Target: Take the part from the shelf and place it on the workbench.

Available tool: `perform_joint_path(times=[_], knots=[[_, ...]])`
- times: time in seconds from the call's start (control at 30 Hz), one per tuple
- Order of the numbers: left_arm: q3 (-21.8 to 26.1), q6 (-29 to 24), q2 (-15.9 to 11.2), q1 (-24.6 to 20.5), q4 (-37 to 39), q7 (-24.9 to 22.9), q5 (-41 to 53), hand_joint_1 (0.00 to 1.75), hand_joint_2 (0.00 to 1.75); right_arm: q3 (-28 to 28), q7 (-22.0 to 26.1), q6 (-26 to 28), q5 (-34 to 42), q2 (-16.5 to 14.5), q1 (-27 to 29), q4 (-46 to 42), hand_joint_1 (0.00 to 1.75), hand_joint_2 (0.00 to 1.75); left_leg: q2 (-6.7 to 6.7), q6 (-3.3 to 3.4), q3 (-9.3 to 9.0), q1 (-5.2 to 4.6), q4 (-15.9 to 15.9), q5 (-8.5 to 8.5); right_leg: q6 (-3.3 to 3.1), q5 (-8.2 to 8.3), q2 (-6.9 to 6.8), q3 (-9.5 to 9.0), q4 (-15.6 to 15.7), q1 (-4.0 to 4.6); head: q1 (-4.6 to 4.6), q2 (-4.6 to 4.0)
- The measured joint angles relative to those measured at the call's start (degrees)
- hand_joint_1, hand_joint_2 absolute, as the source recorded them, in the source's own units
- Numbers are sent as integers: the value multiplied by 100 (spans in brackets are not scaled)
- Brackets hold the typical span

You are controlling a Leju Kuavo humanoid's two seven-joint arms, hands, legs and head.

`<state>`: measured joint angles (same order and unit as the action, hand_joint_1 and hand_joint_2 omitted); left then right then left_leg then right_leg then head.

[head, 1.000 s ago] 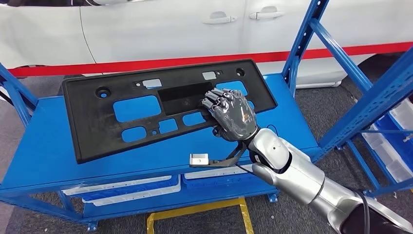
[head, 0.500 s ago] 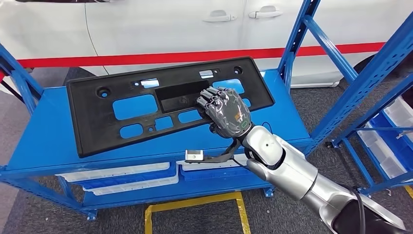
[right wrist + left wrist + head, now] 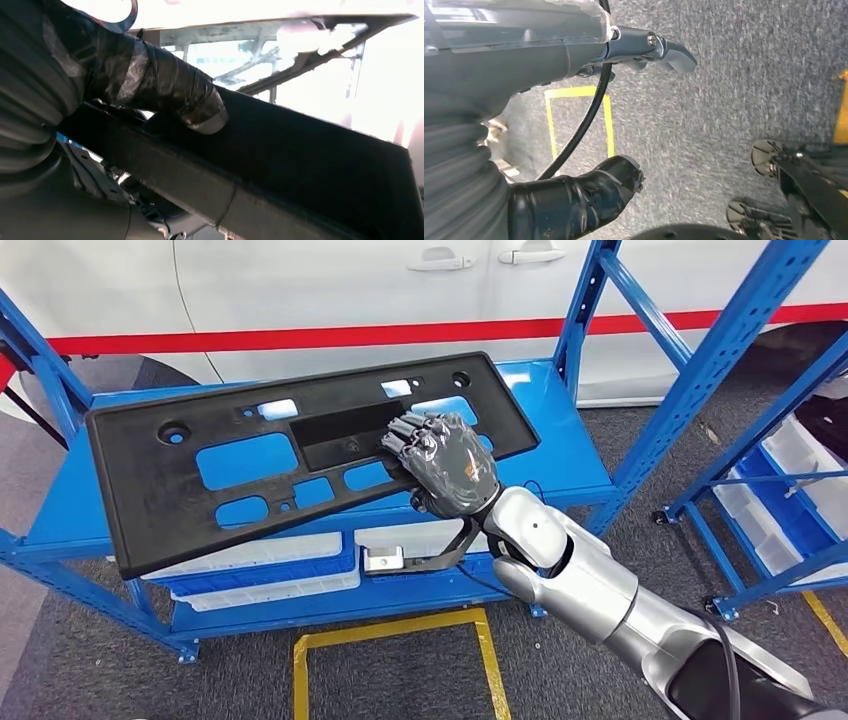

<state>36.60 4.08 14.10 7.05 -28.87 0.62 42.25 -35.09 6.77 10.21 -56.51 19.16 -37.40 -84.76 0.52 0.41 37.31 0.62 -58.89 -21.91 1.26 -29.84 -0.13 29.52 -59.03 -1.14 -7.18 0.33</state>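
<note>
The part is a long black plastic panel (image 3: 140, 500) with several cut-outs. It hangs tilted over the front edge of the blue shelf (image 3: 555, 440), its left near corner past the edge. My right hand (image 3: 445, 465) grips it at its near edge right of centre, fingers curled over the top. In the right wrist view the thumb (image 3: 165, 85) presses under the dark panel (image 3: 310, 160). My left hand (image 3: 539, 55) hangs over grey floor, thumb and fingers apart and holding nothing.
Blue rack posts (image 3: 575, 325) rise right of the shelf. White bins (image 3: 250, 575) sit on the lower level. A white car (image 3: 330, 280) stands behind a red belt. Another blue rack with bins (image 3: 790, 490) is at the right. Yellow tape (image 3: 390, 625) marks the floor.
The panel has come forward off the shelf surface with my right hand and now overhangs the front edge. The camera has also shifted, showing more floor.
</note>
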Motion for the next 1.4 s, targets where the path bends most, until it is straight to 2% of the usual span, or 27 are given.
perform_joint_path(times=[0.07, 0.1, 0.17, 0.2, 0.23, 0.3, 0.37, 0.43, 0.47, 0.53, 0.57, 0.63, 0.7, 0.73, 0.8, 0.87, 0.93, 0.97, 1.03, 1.07, 1.13, 1.2, 1.23, 1.27, 1.3, 1.37, 1.4], knots=[[113, -17, -2, -41, 84, 21, 46, 0, 175, -33, 6, -35, 46, -51, -61, 11, 175, 175, -12, -75, 64, 18, -75, -103, -113, 119, -25, 86, 27, -10, 3, 0], [165, -27, -2, -53, 118, 26, 58, 0, 175, -45, 10, -51, 69, -75, -94, 22, 175, 175, -18, -104, 133, 27, -233, -307, -172, 193, -41, 148, 44, -21, 3, 0], [258, -42, -1, -68, 167, 28, 79, 0, 175, -57, 22, -70, 106, -116, -142, 49, 175, 175, -23, -151, 326, 43, -857, -895, -240, 337, -51, 317, 48, -19, 5, 0], [302, -40, 2, -74, 182, 27, 90, 0, 175, -58, 26, -73, 115, -138, -153, 64, 175, 175, -24, -169, 398, 47, -1215, -1095, -250, 410, -53, 415, 41, -11, 5, 0], [350, -29, 6, -82, 191, 22, 102, 0, 175, -58, 30, -74, 122, -158, -157, 79, 175, 175, -24, -183, 425, 48, -1493, -1166, -247, 483, -53, 515, 34, -4, 5, 0], [467, 29, 17, -97, 191, -4, 159, 0, 175, -63, 36, -83, 138, -185, -162, 102, 175, 175, -24, -188, 236, 49, -1564, -948, -220, 621, -57, 713, 11, -1, 6, 0], [603, 112, 34, -115, 168, -36, 263, 0, 175, -72, 39, -94, 174, -212, -185, 119, 175, 175, -31, -160, -334, 48, -921, -737, -174, 741, -58, 877, -26, 0, 7, 0], [733, 171, 62, -125, 134, -53, 350, 0, 175, -75, 38, -100, 207, -240, -225, 138, 175, 175, -52, -96, -874, 27, -148, -838, -112, 850, -60, 960, -54, 9, 3, 0], [789, 186, 76, -128, 122, -56, 375, 0, 175, -76, 37, -103, 212, -253, -242, 145, 175, 175, -62, -59, -986, 9, 51, -904, -75, 908, -64, 970, -44, 10, 3, 0], [874, 204, 100, -130, 112, -61, 401, 0, 175, -78, 37, -113, 213, -268, -258, 163, 175, 175, -57, 32, -943, 0, 124, -839, 2, 1000, -70, 975, -1, 2, 2, 0], [907, 208, 112, -133, 107, -61, 405, 0, 175, -80, 39, -117, 213, -272, -261, 172, 175, 175, -45, 88, -894, 6, 137, -773, 33, 928, -63, 1008, -36, -5, 2, 0], [958, 213, 133, -136, 95, -63, 408, 0, 175, -87, 39, -125, 214, -274, -262, 192, 175, 175, -12, 194, -753, 18, 160, -610, 73, 444, -42, 1158, -420, -18, 2, 0], [989, 213, 148, -136, 86, -64, 409, 0, 175, -96, 37, -130, 214, -278, -261, 207, 175, 175, 4, 244, -561, -3, 147, -452, 104, -121, -27, 1341, -1162, -18, 2, 0], [998, 213, 152, -134, 85, -64, 409, 0, 175, -102, 37, -131, 214, -279, -260, 216, 175, 175, 8, 248, -453, -15, 133, -374, 115, -223, -22, 1375, -1491, -17, 2, 0], [1014, 213, 156, -131, 85, -66, 409, 0, 175, -113, 38, -133, 215, -279, -259, 237, 175, 175, 8, 239, -225, -36, 88, -235, 103, -45, -15, 1181, -1650, -14, 3, 0], [1023, 213, 169, -134, 84, -67, 410, 0, 175, -116, 38, -134, 215, -282, -271, 244, 175, 175, 2, 215, -39, -52, 34, -122, 36, 139, -14, 600, -1055, 10, 4, 0], [1032, 214, 192, -138, 80, -66, 411, 0, 175, -118, 38, -134, 214, -291, -301, 242, 175, 175, 0, 164, 55, -68, 6, -19, -39, 11, -28, 44, -269, 52, 5, 0], [1040, 214, 201, -138, 79, -66, 411, 0, 175, -119, 38, -136, 215, -295, -321, 242, 175, 175, 3, 128, 71, -66, 12, 35, -72, -64, -37, -89, -36, 78, 4, 0], [1060, 214, 207, -131, 77, -67, 411, 0, 175, -125, 38, -141, 215, -302, -344, 247, 175, 175, 8, 56, 90, -57, 56, 139, -140, 18, -51, -58, 77, 81, 0, 0], [1072, 214, 207, -128, 75, -69, 411, 0, 175, -131, 38, -145, 215, -308, -354, 251, 175, 175, 1, 26, 124, -53, 40, 102, -189, 91, -59, -10, 114, 65, 0, 0], [1093, 215, 206, -125, 73, -72, 411, 0, 175, -146, 38, -151, 215, -329, -361, 258, 175, 175, -19, -33, 254, -41, -259, -326, -276, 271, -76, 149, 166, 23, 5, 0], [1105, 215, 207, -124, 72, -74, 412, 0, 175, -156, 38, -152, 215, -347, -363, 263, 175, 175, -28, -95, 401, -12, -937, -934, -302, 432, -81, 341, 161, 28, 6, 0], [1107, 215, 207, -125, 72, -75, 415, 0, 175, -157, 38, -152, 215, -351, -359, 266, 175, 175, -27, -122, 432, 2, -1275, -1066, -293, 509, -83, 436, 151, 29, 6, 0], [1110, 218, 207, -126, 72, -76, 427, 0, 175, -158, 38, -154, 216, -352, -356, 272, 175, 175, -27, -146, 416, 16, -1517, -1058, -278, 585, -85, 537, 137, 27, 6, 0], [1113, 226, 207, -128, 70, -78, 443, 0, 175, -159, 38, -159, 218, -352, -354, 278, 175, 175, -27, -165, 328, 30, -1590, -922, -258, 655, -88, 639, 115, 21, 6, 0], [1131, 252, 208, -135, 51, -84, 508, 0, 175, -160, 38, -173, 226, -357, -360, 289, 175, 175, -30, -196, -137, 65, -1164, -646, -203, 771, -90, 843, 43, 4, 7, 1], [1146, 271, 209, -140, 37, -88, 549, 0, 175, -161, 38, -179, 232, -361, -373, 292, 175, 175, -36, -203, -469, 67, -735, -663, -169, 814, -88, 926, -9, 2, 7, 1]])
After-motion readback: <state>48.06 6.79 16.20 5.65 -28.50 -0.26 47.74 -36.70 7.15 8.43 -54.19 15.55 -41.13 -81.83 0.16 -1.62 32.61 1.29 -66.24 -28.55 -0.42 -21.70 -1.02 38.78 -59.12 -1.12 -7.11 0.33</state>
